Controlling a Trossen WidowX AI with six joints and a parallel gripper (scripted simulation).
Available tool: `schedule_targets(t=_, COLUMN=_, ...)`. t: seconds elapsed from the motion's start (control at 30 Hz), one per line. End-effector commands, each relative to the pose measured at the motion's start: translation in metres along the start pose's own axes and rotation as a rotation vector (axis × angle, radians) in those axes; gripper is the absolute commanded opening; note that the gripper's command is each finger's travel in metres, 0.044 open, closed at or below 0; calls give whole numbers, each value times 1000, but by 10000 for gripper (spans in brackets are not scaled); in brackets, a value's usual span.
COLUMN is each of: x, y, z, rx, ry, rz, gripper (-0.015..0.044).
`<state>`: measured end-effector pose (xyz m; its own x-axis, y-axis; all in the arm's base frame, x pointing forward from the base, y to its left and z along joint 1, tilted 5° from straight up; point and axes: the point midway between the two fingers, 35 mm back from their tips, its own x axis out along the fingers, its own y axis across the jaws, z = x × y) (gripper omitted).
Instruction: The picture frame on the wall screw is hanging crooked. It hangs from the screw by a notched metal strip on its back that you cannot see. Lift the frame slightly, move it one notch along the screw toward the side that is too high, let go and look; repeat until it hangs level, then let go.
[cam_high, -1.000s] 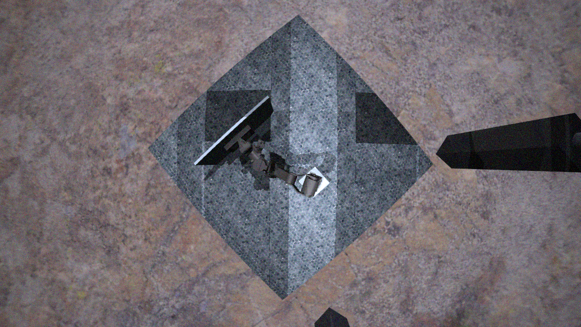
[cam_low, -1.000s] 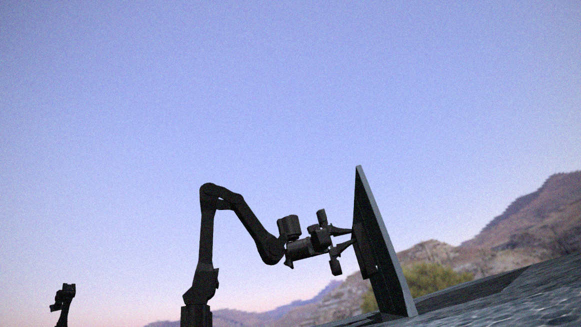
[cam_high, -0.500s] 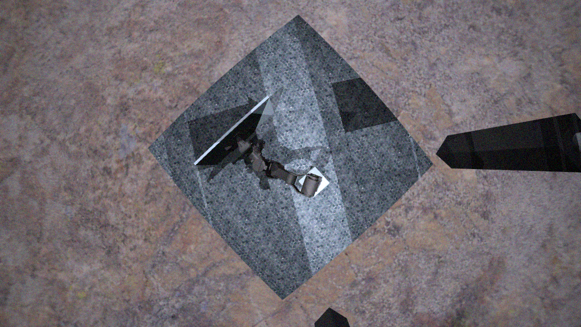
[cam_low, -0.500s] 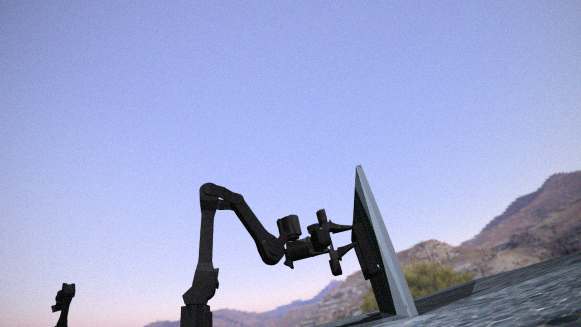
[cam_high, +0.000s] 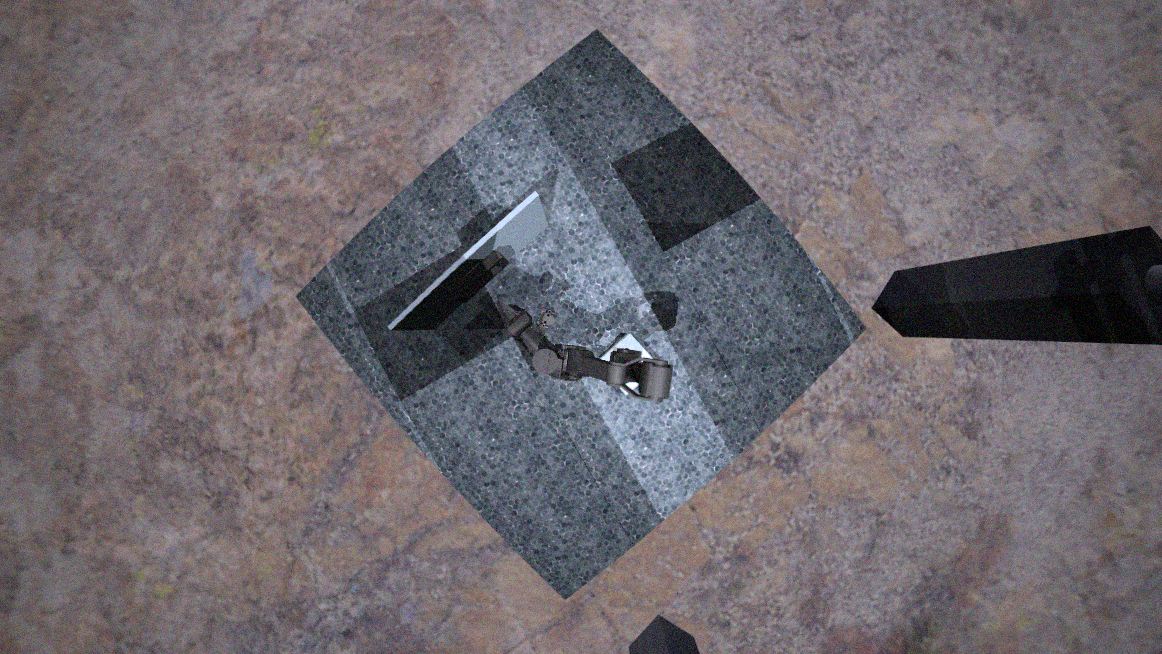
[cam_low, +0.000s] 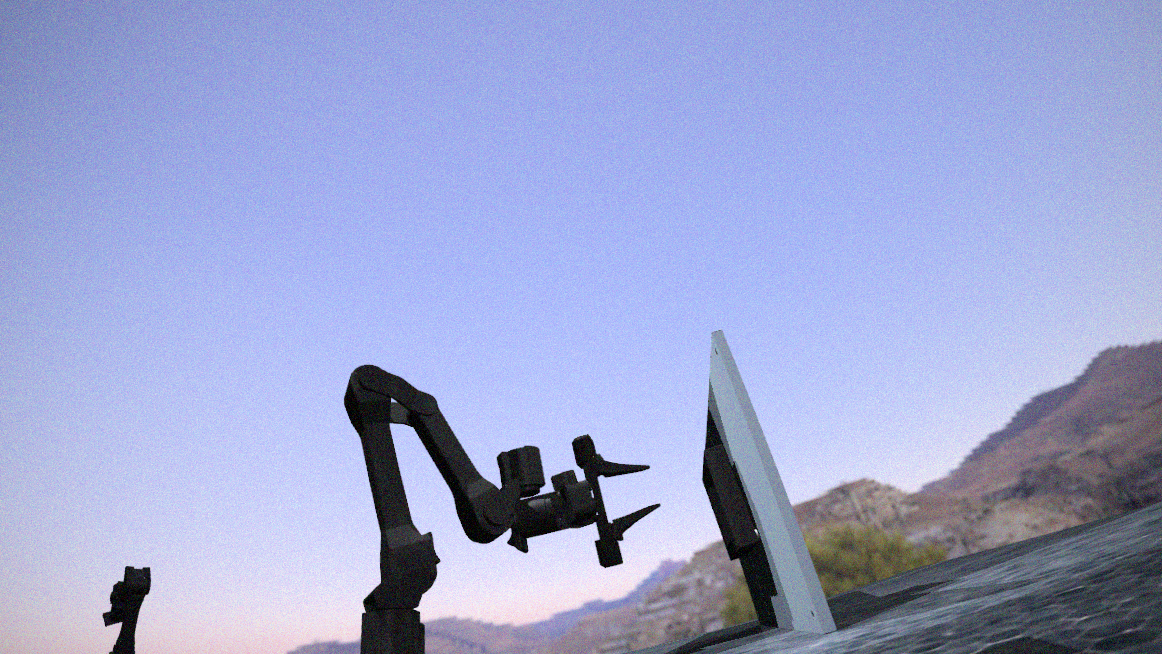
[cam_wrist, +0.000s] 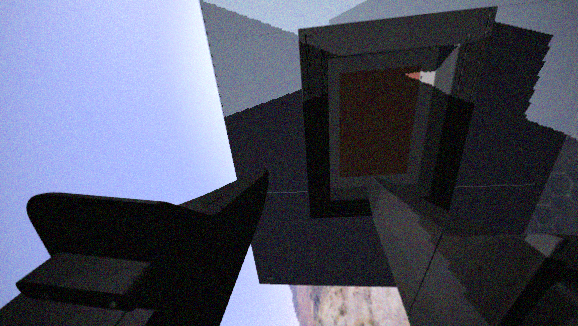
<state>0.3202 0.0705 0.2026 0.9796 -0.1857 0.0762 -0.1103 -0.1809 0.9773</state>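
The dark picture frame (cam_high: 494, 261) (cam_low: 726, 497) (cam_wrist: 317, 155) hangs on the front of the upright wall board (cam_high: 463, 259) (cam_low: 782, 519) (cam_wrist: 320, 255). It has a grey mat and a dark red picture, largely in shadow. The slanted views do not show surely whether it is level. The screw and notched strip are hidden behind it. My gripper (cam_low: 653, 486) (cam_wrist: 317, 181) is open and empty. Its fingertips stand apart, a clear gap in front of the frame in the exterior view. In the wrist view the right finger overlaps the frame's lower bar.
The board stands on the grey pebbled floor panel (cam_high: 569, 503). The arm's white base plate (cam_high: 626, 342) is on that panel. A long dark object (cam_high: 1016, 284) lies at the right, and another dark shape (cam_high: 663, 637) shows at the bottom edge. Shadows cross the panel and board.
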Motion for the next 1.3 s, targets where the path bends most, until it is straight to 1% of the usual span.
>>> schedule_targets(t=0.0, x=-10, y=-2, z=3, rx=19, ry=-6, rz=-1, gripper=260)
schedule_targets(t=0.03, x=-3, y=0, z=0, rx=5, ry=-2, rz=-1, gripper=260)
schedule_targets(t=0.07, x=-7, y=2, z=-1, rx=10, ry=-2, rz=0, gripper=260)
schedule_targets(t=0.27, x=-55, y=24, z=-7, rx=80, ry=-3, rz=6, gripper=260)
schedule_targets(t=0.47, x=-99, y=36, z=4, rx=156, ry=-8, rz=-5, gripper=260)
schedule_targets(t=0.53, x=-106, y=38, z=8, rx=172, ry=-9, rz=-10, gripper=260)
schedule_targets(t=1.27, x=-107, y=38, z=9, rx=174, ry=-9, rz=-11, gripper=260)
